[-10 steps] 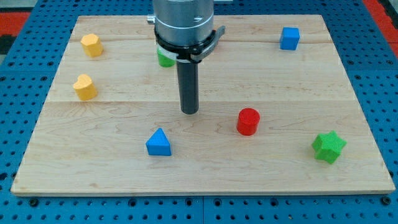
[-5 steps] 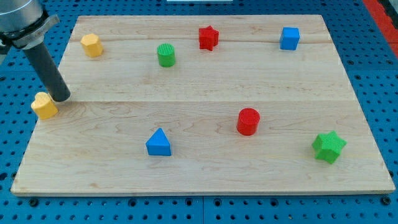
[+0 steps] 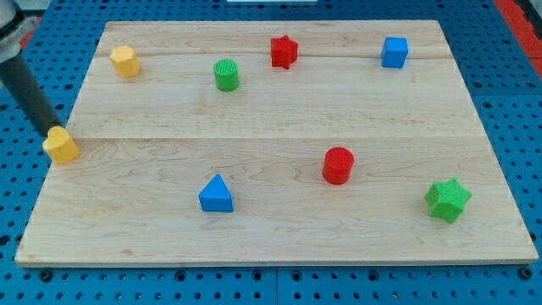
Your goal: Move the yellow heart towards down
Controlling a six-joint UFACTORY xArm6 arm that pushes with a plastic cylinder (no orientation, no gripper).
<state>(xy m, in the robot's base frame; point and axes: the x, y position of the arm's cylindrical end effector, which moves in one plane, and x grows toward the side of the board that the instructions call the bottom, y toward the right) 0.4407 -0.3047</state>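
Observation:
The yellow heart (image 3: pixel 61 146) sits at the wooden board's (image 3: pixel 279 127) left edge, about halfway down. My tip (image 3: pixel 51 132) is at the heart's upper left, touching or just behind it, off the board's left edge. The dark rod rises up and left out of the view's top left corner.
A second yellow block (image 3: pixel 124 62) sits at the top left. A green cylinder (image 3: pixel 226 74), red star (image 3: pixel 284 51) and blue cube (image 3: pixel 394 52) lie along the top. A blue triangle (image 3: pixel 216 194), red cylinder (image 3: pixel 338 164) and green star (image 3: pixel 446 200) lie lower down.
The rod swept from the board's middle to the far left. The yellow heart was pushed left and down to the board's edge. In the last half second the tip moved further left.

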